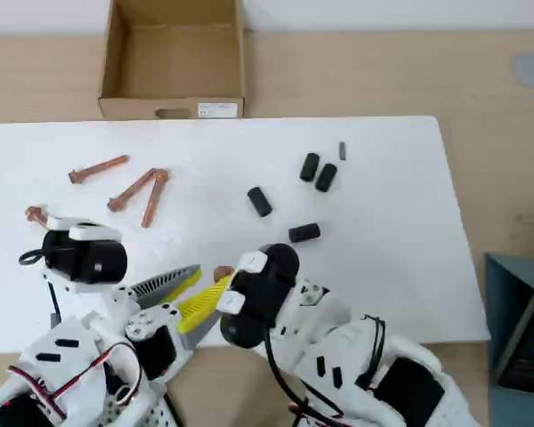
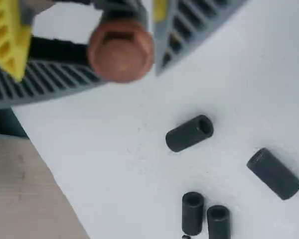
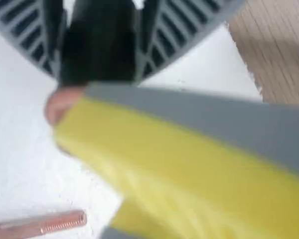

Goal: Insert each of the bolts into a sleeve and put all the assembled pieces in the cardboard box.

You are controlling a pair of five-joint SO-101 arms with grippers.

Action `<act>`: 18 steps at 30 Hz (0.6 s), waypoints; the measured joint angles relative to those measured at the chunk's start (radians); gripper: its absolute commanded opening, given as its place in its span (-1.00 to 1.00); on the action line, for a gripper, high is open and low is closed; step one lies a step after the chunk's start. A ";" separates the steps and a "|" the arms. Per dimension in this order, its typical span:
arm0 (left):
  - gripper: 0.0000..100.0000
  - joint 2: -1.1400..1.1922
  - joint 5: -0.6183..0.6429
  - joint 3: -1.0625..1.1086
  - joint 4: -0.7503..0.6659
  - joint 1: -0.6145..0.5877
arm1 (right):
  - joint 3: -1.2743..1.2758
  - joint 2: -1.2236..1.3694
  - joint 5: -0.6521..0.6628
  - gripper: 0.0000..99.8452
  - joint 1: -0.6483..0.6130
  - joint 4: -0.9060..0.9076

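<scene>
A: Quick rundown, L to R?

B: Far L on the white mat [image 1: 400, 294]: four loose copper bolts. One sits at the mat's edge [image 1: 36, 213], one lies alone [image 1: 98, 169], and two touch, head to shank end.

A: Arms?

B: Front-centre, tips together. The left jaws are open round a bolt in the sleeve, head facing its own wrist cam. The right jaws are clamped round a black sleeve [image 3: 97, 35]. Bolt & sleeve meet btw the two arms, near the mat's front edge.

A: So which step?

B: Looks like mating the 1st bolt w/ a sleeve. Can't tell how far the shank is in, since the left arm's yellow finger [image 3: 189, 164] covers the joint.

A: Next move?

B: Prob. back the left arm away. Then the right one carries the piece to the box.

A: Other sleeves?

B: Four loose sleeves on the mat, R of the bolts. Two lie singly [image 1: 260, 201] [image 1: 304, 233], and a pair lies side by side [image 1: 310, 166] [image 1: 326, 177].

A: Containers?

B: Just the cardboard box [image 1: 173, 53], at the back on the wooden tabletop [image 1: 498, 133], just beyond the mat. Top's open, nothing inside, so I'd say no assembled pieces delivered yet.
</scene>
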 measured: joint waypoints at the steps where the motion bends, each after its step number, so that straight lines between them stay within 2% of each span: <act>1: -0.64 0.000 0.000 0.000 0.000 -0.011 | 0.000 0.000 0.000 -0.98 0.000 0.000; 3: -0.74 0.000 -0.005 -0.018 0.000 -0.044 | 0.000 0.000 0.000 -0.98 0.000 0.000; 6: -1.00 0.000 -0.069 -0.043 0.000 -0.104 | 0.000 0.000 -0.002 -0.98 0.000 0.000; 8: -0.97 0.000 -0.132 -0.060 0.000 -0.157 | 0.000 0.000 -0.002 -0.98 0.011 0.000; 12: -1.00 0.000 -0.256 -0.066 0.000 -0.293 | 0.000 0.000 -0.002 -0.98 0.120 0.000; 18: -1.00 0.000 -0.304 0.026 0.000 -0.529 | 0.000 0.000 -0.002 -0.98 0.347 0.000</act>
